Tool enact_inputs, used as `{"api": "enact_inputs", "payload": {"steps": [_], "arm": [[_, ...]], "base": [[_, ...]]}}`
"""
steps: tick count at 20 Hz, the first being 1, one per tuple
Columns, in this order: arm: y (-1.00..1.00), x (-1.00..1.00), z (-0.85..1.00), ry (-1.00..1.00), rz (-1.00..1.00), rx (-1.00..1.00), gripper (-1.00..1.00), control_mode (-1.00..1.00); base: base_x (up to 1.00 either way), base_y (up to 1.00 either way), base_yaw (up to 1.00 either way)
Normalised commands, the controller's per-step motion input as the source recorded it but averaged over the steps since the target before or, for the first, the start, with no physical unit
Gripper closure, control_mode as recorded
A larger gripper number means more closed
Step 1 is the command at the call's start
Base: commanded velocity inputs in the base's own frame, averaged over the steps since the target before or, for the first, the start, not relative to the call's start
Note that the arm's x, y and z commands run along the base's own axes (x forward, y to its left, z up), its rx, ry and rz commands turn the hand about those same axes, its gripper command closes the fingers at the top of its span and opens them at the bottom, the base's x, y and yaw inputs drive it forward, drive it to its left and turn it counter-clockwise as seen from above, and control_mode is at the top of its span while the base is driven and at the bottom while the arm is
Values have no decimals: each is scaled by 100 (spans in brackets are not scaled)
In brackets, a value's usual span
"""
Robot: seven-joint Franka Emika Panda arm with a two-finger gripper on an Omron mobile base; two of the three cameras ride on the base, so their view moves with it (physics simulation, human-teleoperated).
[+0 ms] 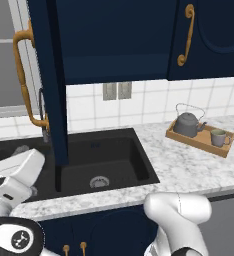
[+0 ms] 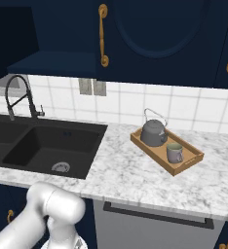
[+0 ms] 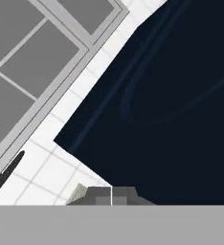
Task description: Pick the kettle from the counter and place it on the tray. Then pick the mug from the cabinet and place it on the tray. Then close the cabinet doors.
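The dark-grey kettle and the small grey mug stand side by side on the wooden tray, which rests on the marble counter. The cabinet has its left door swung out over the sink, brass handle facing left. The right door is closed. My gripper is shut on nothing, close to the open door's moulded navy face.
A black double sink with a black spring faucet lies under the open door. A window is at the left. My white arm reaches low left. Wall outlets sit on the tiles.
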Motion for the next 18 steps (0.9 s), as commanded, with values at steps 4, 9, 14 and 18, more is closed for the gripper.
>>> {"api": "enact_inputs", "payload": {"steps": [4, 9, 14, 18], "arm": [[-17, 37, 0, 0, -13, -8, 100, -100], [-64, 4, 8, 3, -1, -5, 100, -100], [-89, 0, 13, 7, 0, -4, 100, -100], [-91, 0, 30, 2, 0, -1, 100, -100]], "base": [[0, 0, 0], [0, 0, 0], [0, 0, 0], [0, 0, 0]]}}
